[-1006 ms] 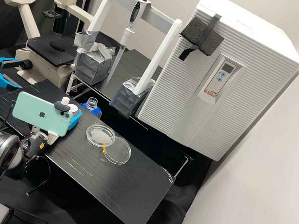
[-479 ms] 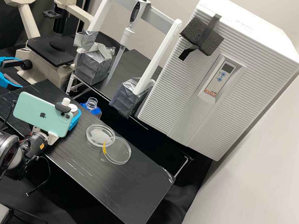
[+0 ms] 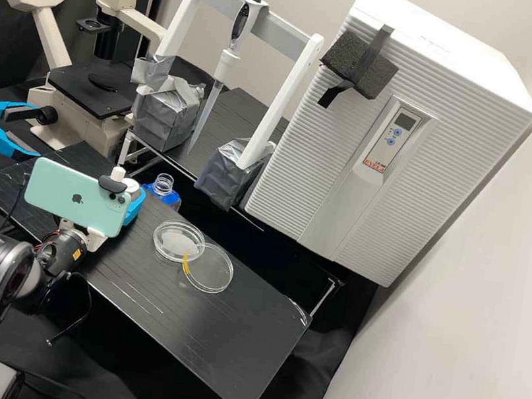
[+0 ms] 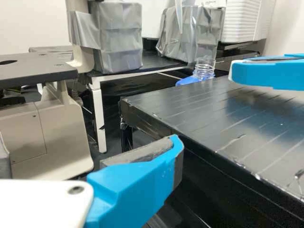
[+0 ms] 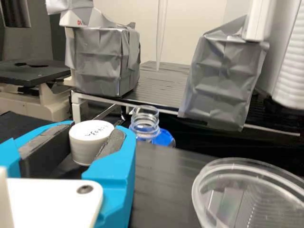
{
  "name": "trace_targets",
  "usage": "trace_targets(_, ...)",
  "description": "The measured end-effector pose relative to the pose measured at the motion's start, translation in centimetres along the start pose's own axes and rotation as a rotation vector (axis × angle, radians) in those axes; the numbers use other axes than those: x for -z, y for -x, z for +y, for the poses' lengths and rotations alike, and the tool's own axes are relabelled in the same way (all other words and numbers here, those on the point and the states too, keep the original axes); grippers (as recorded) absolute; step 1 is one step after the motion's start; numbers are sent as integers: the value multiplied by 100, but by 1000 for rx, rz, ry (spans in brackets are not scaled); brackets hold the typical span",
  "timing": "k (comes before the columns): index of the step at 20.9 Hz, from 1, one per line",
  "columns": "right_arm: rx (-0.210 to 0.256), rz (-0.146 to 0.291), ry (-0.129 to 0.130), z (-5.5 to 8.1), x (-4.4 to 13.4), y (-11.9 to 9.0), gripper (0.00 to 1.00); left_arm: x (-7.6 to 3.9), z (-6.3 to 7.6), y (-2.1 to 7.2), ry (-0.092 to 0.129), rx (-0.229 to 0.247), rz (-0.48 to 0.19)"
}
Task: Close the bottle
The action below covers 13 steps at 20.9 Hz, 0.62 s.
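Here, the right tool point(image 5: 78, 151) is clamped on a white bottle cap point(image 5: 91, 137), which sits upright between its two blue fingers with its flat top facing up. Just beyond the cap stands the bottle point(image 5: 145, 119), clear glass with an open neck and blue below the shoulder. It is at the far edge of the black table point(image 5: 161, 180); whether it rests on the table or just behind it cannot be told. The cap is near the bottle's mouth but apart from it.

In the high view, a mint-green phone point(image 3: 76, 198) on a mount hides much of the right tool. Two clear petri dishes point(image 3: 194, 254) lie overlapping on the table beside that tool.

The left tool point(image 4: 204, 124) hangs off the table's end, in front of the microscope point(image 3: 65, 69). Its fingers are spread wide with nothing between them, and it is well apart from the bottle.

Behind the bottle, a pipette point(image 3: 225, 63) hangs from a white stand point(image 3: 281, 95) whose feet are set in grey-wrapped blocks point(image 3: 166, 108). A white ribbed machine point(image 3: 382, 137) stands beside the stand.
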Motion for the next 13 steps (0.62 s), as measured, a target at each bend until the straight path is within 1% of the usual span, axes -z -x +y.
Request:
trace_targets(3, -5, -3, 34, 11, 17, -122, 0, 61, 27, 52, -1, -12, 30)
trace_targets(5, -10, -4, 39, 21, 28, -192, 0, 99, 70, 122, -7, -30, 60)
trace_targets(7, -31, 1, 48, 54, 51, -241, 0, 135, 117, 189, -15, -49, 88)
trace_targets(9, -45, 8, 48, 75, 69, -272, 0, 161, 143, 238, -19, -61, 110)
trace_targets(11, -56, 17, 49, 98, 92, -296, 0, 173, 160, 256, -24, -67, 118)
trace_targets(13, -69, 29, 50, 122, 120, -318, 0, 178, 161, 260, -23, -67, 120)
